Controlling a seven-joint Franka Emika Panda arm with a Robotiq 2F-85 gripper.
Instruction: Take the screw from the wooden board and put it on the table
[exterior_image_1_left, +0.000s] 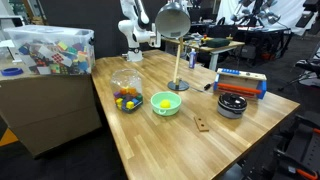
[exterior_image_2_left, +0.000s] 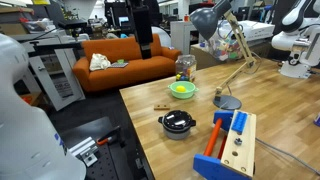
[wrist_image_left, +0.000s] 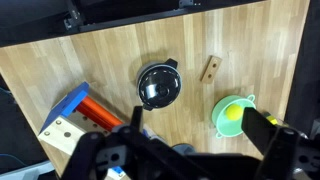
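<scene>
One small wooden board (exterior_image_1_left: 202, 124) lies flat on the light butcher-block surface (exterior_image_1_left: 150, 140) in an exterior view. It is near a green bowl (exterior_image_1_left: 166, 102) and a black pot (exterior_image_1_left: 232, 104) but touches neither, and the screw is too small to make out at this size. A grey-shaded desk lamp (exterior_image_1_left: 172, 18) rises behind the bowl, a clear jar of coloured pieces (exterior_image_1_left: 126, 95) sits just beside it, and the white arm (exterior_image_1_left: 135, 30) stands at the far end of the surface. In an exterior view, the board (exterior_image_2_left: 161, 106) lies near the bowl (exterior_image_2_left: 182, 90) (an orange sofa (exterior_image_2_left: 125, 60) fills the background). The pot (exterior_image_2_left: 178, 123) is nearer the camera, and a blue-and-orange wooden toy (exterior_image_2_left: 230, 145) sits at the near corner. In the wrist view, looking straight down from well above, the pincer (wrist_image_left: 185, 150) hangs over the surface, its dark fingers (wrist_image_left: 268, 135) spread apart over bare wood. The board (wrist_image_left: 210, 69) lies well clear of it, near the pot (wrist_image_left: 158, 87) and the bowl (wrist_image_left: 232, 113), which holds something yellow.
</scene>
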